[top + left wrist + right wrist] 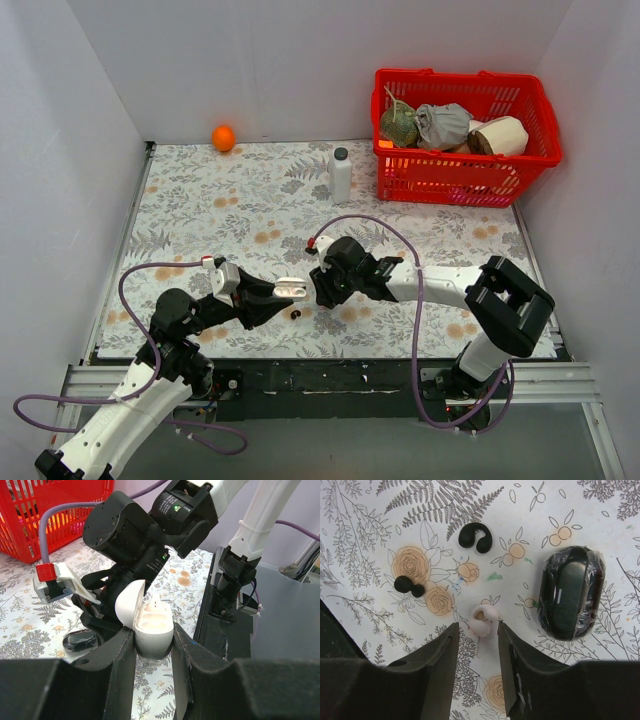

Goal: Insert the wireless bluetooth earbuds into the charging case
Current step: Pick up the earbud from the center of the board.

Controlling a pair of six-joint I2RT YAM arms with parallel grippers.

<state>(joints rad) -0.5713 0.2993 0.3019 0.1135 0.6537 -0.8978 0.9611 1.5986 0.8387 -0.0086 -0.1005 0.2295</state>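
My left gripper (152, 641) is shut on a white charging case (152, 626) whose lid stands open; a whitish bud (154, 602) pokes up from its tray. Seen from above, the case (292, 289) hangs between the left gripper (264, 298) and the right gripper (322, 290). My right gripper (477, 629) is open and points down at the cloth. A whitish earbud (483, 620) lies just ahead of its fingertips, touching neither. Two black earbuds (475, 536) (409, 585) lie farther off.
A black case (571, 592) wrapped in clear film lies to the right of the whitish bud. At the back stand a white bottle (341, 175), a red basket (520, 160) with several items, and an orange ball (223, 137). White walls enclose the floral cloth.
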